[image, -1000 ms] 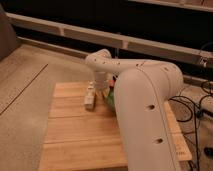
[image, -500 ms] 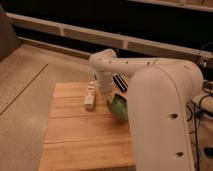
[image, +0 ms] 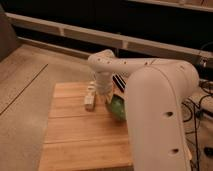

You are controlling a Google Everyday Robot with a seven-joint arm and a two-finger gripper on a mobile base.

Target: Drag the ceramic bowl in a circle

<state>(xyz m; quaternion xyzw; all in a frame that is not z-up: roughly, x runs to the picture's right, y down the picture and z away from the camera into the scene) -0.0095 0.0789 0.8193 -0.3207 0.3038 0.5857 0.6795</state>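
The green ceramic bowl [image: 118, 106] sits on the wooden table [image: 75, 135], at its right side. Most of the bowl is hidden behind my white arm [image: 160, 110]. My gripper [image: 106, 94] hangs down at the bowl's left rim, at the end of the arm that reaches over from the right. Whether it touches the bowl is hidden.
A small whitish rectangular block [image: 90, 97] lies on the table just left of the gripper. The table stands on a speckled floor [image: 25, 100]. A dark wall with a pale rail [image: 75, 32] runs along the back. Cables [image: 202, 107] lie at the right.
The arm has swung and now covers more of the right of the view. The bowl has shifted a little toward the front right of the table. The block has stayed put.
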